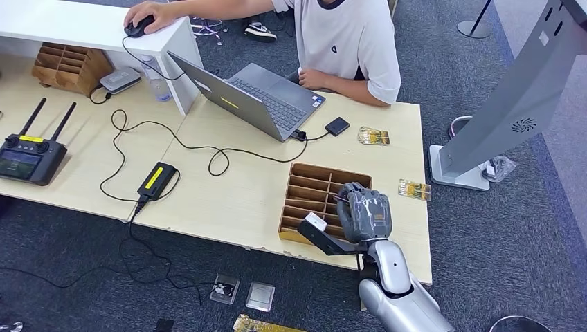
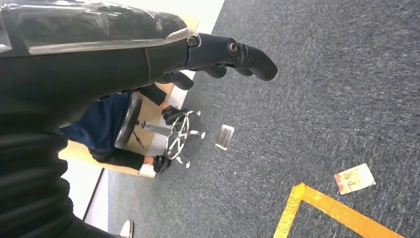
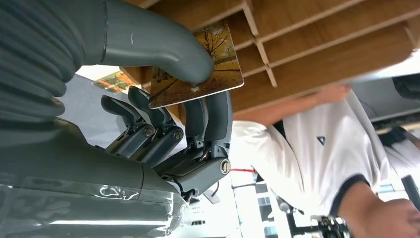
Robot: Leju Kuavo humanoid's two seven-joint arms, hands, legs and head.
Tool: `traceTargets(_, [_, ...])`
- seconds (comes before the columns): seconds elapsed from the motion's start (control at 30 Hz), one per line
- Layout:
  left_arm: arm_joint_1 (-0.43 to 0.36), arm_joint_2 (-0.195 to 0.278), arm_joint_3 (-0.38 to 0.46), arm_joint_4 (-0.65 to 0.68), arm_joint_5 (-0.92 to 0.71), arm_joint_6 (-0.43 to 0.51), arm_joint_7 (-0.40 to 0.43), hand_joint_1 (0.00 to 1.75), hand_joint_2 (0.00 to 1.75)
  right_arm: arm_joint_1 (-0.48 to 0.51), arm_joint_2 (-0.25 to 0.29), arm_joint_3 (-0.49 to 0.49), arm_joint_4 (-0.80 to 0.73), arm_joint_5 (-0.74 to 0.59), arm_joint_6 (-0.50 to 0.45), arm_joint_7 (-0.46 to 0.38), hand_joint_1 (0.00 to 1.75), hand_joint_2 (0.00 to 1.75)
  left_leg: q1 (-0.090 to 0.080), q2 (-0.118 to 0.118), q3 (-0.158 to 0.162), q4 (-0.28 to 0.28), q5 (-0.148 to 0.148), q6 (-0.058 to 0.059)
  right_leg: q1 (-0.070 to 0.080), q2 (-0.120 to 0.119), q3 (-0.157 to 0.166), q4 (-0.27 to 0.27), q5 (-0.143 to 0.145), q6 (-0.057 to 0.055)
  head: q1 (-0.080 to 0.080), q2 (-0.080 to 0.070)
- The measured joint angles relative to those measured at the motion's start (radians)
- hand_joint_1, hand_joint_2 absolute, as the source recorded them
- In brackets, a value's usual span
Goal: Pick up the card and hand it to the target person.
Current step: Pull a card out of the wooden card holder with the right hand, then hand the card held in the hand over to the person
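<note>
Looking over my feeds, largest thing first:

Table point(image 1: 228, 200): light wood, carrying a grey laptop point(image 1: 256, 97), a black power brick point(image 1: 156, 180) with its looped cable, and a black controller point(image 1: 28, 155) with two antennas at the far left.

Person point(image 1: 346, 41): white shirt, seated across the table behind the laptop, one hand on a mouse point(image 1: 138, 26) on the white shelf.

Wooden organizer point(image 1: 315, 197): slotted tray near the table's front edge, under my right hand.

Right hand point(image 1: 363, 213): I see it poised over the organizer's right side. In the right wrist view the thick grey thumb point(image 3: 163, 49) presses on the card's face while the darker fingers point(image 3: 210, 114) curl up behind it.

Card point(image 3: 208, 67): pinched between that thumb and the fingers, printed with a yellow-orange autumn tree scene, its free edge sticking out past the thumb tip, clear of the organizer's slats.

Left hand point(image 2: 218, 54): hanging over grey carpet, fingers point(image 2: 247, 57) loosely curled, nothing in them.

Other cards: two lie on the table, one point(image 1: 374, 135) by the person's elbow and one point(image 1: 414, 189) near the right edge; another point(image 2: 354, 178) lies on the carpet beside yellow floor tape point(image 2: 337, 210).
</note>
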Motion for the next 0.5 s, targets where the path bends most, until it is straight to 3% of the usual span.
traceTargets(0.2, [0.001,0.000,0.008,0.000,-0.021,0.000,0.017,0.00,1.75,0.022,0.000,-0.012,-0.123,0.101,-0.123,0.031,1.75,1.75,0.000,0.000,0.000,0.000,0.000,0.000,0.000,0.000,0.000,0.000,0.000,0.000,0.000,0.000])
traceTargets(0.37, [0.001,0.000,0.011,0.000,-0.022,0.000,0.017,0.00,1.75,0.035,0.001,-0.032,-0.211,0.121,-0.132,0.032,1.75,1.75,0.000,0.000,0.001,0.000,0.000,0.000,0.000,0.000,0.001,0.000,0.000,0.000,0.000,0.000])
traceTargets(0.5, [0.000,-0.001,0.021,0.005,-0.020,0.000,-0.008,0.00,1.75,0.082,0.021,-0.087,-0.316,0.171,-0.132,-0.057,1.75,1.75,0.000,0.000,0.001,0.000,0.000,0.000,0.000,0.000,0.001,0.000,0.000,0.000,0.000,0.000])
